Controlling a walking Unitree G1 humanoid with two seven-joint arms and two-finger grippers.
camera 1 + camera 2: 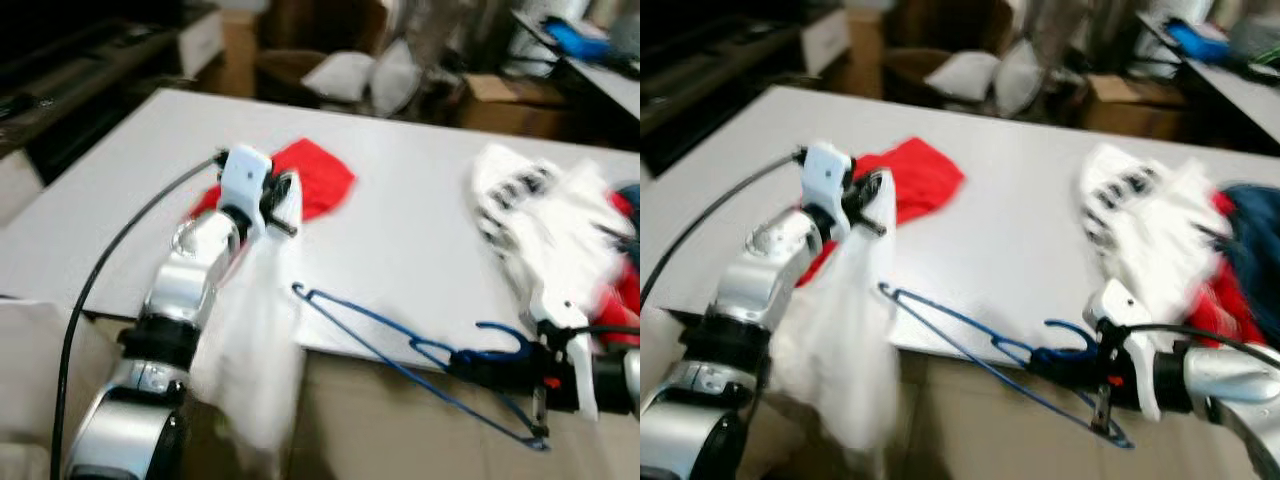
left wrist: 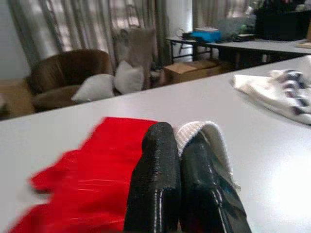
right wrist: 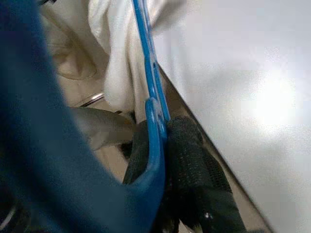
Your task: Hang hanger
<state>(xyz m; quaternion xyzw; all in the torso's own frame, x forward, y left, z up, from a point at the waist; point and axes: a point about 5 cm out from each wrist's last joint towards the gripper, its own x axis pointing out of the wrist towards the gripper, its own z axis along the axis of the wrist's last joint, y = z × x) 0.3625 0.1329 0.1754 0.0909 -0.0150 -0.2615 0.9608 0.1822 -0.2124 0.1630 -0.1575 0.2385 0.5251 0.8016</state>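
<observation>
1. In the lower left of the head view, the silver left arm reached up toward the middle of the frame. The left gripper point(image 1: 285, 205) had its two black fingers point(image 2: 158, 184) pressed together on a white cloth point(image 1: 250, 360), which hung down from them in front of the near edge of the table point(image 1: 400, 240).
2. Just behind that gripper, a red cloth point(image 1: 320, 175) lay flat on the table.
3. In the lower middle, the blue hanger point(image 1: 400, 350) was a thin wire frame. Its far corner reached to the table edge, close to the white cloth, and the rest extended off the table toward the lower right.
4. The right gripper point(image 1: 490, 368) was closed on the hanger at its neck, just under the hook.
5. At the right side, a pile of white, red and blue clothes point(image 1: 560, 230) lay on the table.
</observation>
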